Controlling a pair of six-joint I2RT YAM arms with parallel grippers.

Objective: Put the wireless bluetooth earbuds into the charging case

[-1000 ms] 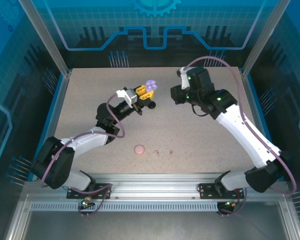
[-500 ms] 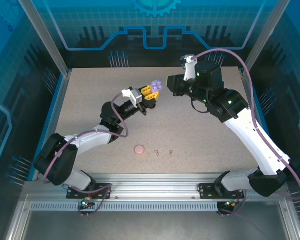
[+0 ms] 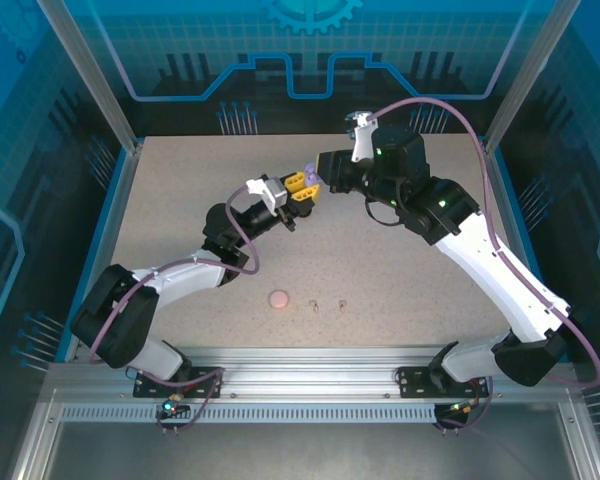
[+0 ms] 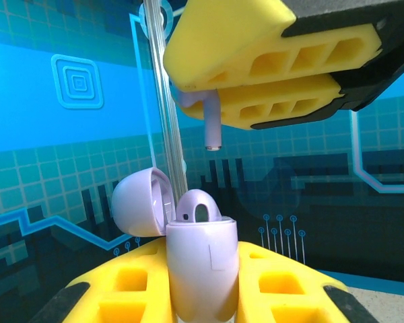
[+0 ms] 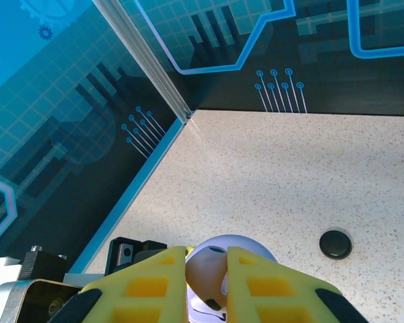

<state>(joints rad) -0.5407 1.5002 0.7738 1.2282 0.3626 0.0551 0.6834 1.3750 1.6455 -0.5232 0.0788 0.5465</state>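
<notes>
Left arm: the left hand (image 4: 202, 289) is clenched on the lavender charging case (image 4: 202, 266). It grips the lower body between its yellow fingers (image 4: 124, 293) and holds it in the air above the desk (image 3: 180, 200).
Case attitude: upright, mouth facing up. The lid (image 4: 143, 202) is swung open to the left in the left wrist view.
Case content: one lavender bud head (image 4: 198, 207) protrudes from the mouth.
Right arm: the right hand (image 3: 325, 172) is clenched on a lavender earbud (image 4: 211, 124), with the head pinched between its fingers.
Earbud axis: the long axis is vertical in the left wrist view, and the stem tip points straight down toward the case mouth.
Earbud position: directly above the case, apart from it, not yet inserted.
Desk items: a pink round case (image 3: 278, 298) lies near the front edge. Two tiny loose earbuds (image 3: 314, 303) lie just to its right, too small to tell their colour. A black round case (image 5: 336, 244) lies flat.
</notes>
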